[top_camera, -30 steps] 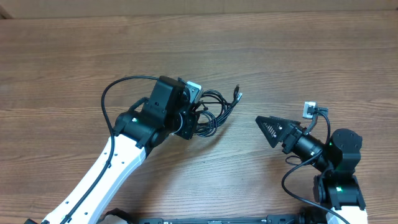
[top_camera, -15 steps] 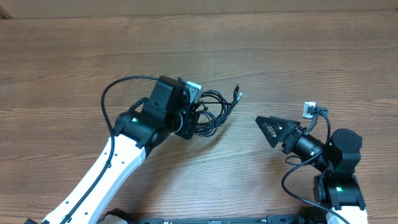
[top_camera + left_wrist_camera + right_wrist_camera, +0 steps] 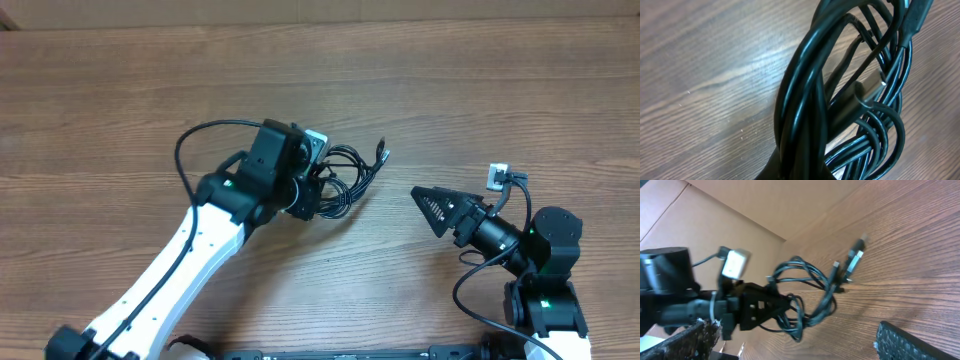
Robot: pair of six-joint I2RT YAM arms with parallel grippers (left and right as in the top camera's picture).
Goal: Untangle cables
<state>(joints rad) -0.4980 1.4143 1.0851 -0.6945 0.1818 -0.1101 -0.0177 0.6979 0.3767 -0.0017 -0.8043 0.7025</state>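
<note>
Tabletop (image 3: 450, 90): wood-grain, with one bundle of cables (image 3: 345, 178) held above it, near the centre. The cables are thin black cords wound in several overlapping loops, with plug ends (image 3: 381, 151) sticking out at the far right of the bundle. The left hand (image 3: 312, 192) is at the bundle's left edge, closed tight on the cables. The right wrist view shows the left hand's black fingers (image 3: 771, 307) pinched on the loops (image 3: 810, 295), with the plugs (image 3: 855, 260) trailing away from the grip. The left wrist view shows the cords (image 3: 810, 100) close up, gathered together at the bottom edge of the picture, a metal-tipped plug (image 3: 874, 86) lying among them. The bundle hangs clear of the tabletop. The right hand (image 3: 437, 208) is to the right, well apart from the cables and pointing toward them. Its jaws are spread fully, one finger (image 3: 912, 342) at each lower corner of its own view, and it holds nothing.
</note>
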